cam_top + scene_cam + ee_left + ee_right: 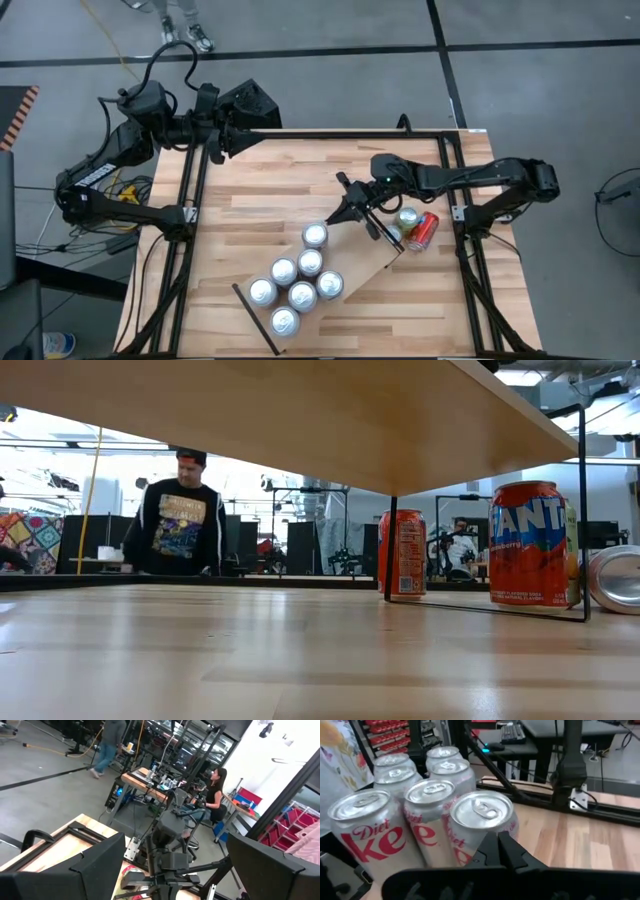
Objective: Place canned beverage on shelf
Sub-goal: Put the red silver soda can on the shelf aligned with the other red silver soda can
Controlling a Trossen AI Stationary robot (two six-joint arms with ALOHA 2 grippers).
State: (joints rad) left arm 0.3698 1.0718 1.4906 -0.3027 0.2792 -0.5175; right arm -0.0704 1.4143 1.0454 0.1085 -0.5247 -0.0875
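The shelf point(372, 268) is a pale board lying aslant at the table's near middle; the low view shows its underside point(300, 420). Several silver Diet Coke cans point(302, 296) stand upright on it in a cluster. My right gripper point(343, 213) is shut and points at the side of the cluster's farthest can point(315, 235). In the right wrist view its fingertips point(497, 851) sit right in front of that can point(482, 817). My left gripper point(232, 140) waits at the table's far left, raised and open with nothing in it point(175, 870). My right gripper's shut fingertips point(490, 847) are at the side wall of the farthest Diet Coke can point(470, 852), coming in nearly level from the table's far right. I cannot tell whether they touch it. The can stands upright on the shelf.
A red can point(423, 231) and a greenish can point(407, 217) are by the shelf's right end. The low view shows two orange Fanta cans point(527, 545) and a red can on its side point(615, 580). A black frame point(455, 180) borders the table. A person point(180, 520) stands beyond.
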